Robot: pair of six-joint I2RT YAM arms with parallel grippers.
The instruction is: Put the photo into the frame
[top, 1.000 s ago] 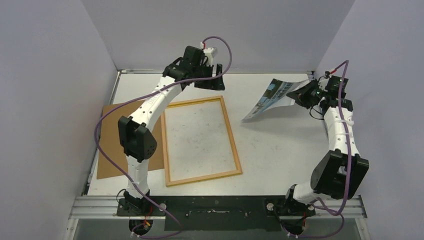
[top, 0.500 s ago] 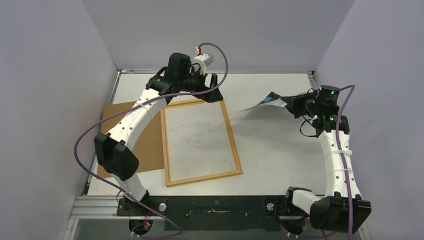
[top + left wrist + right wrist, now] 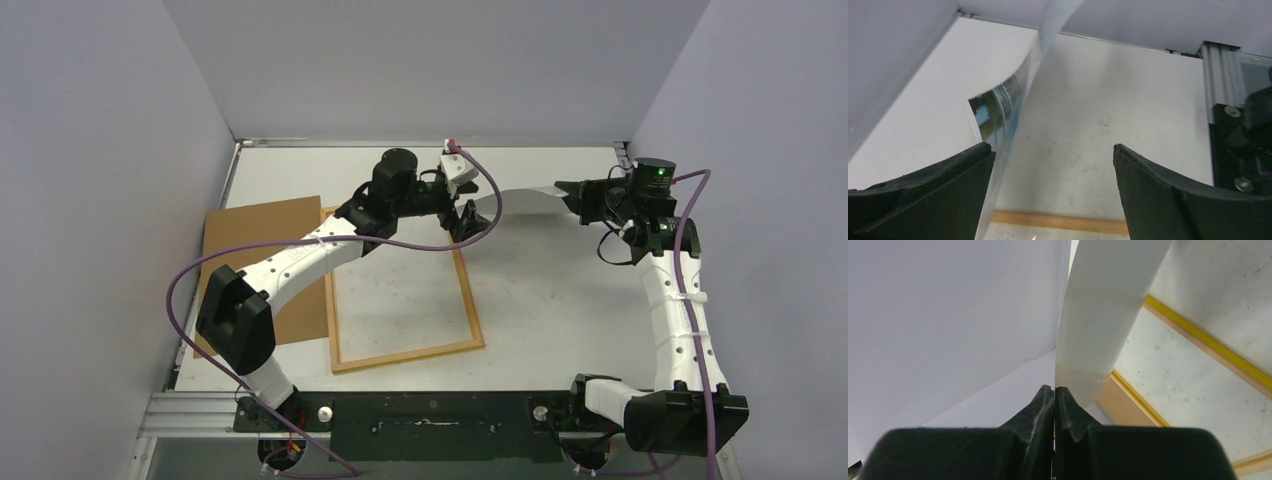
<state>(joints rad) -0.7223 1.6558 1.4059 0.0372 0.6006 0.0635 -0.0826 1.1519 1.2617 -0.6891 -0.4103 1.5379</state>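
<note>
Pinches one edge of the photo (image 3: 520,198) tight in the right gripper (image 3: 1054,390), the sheet arching leftward in the air. Holds the left gripper (image 3: 1053,150) wide apart just beside the sheet's free end, clasping nothing, above the far right corner of the frame (image 3: 405,356), flat on the table (image 3: 560,300) beside a brown board (image 3: 260,240).

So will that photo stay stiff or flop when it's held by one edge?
Probably floppy: the photo bows in an arc from the right gripper, which pinches only one edge. Likely light, since that small pinch carries it. Its free end may sway.
</note>
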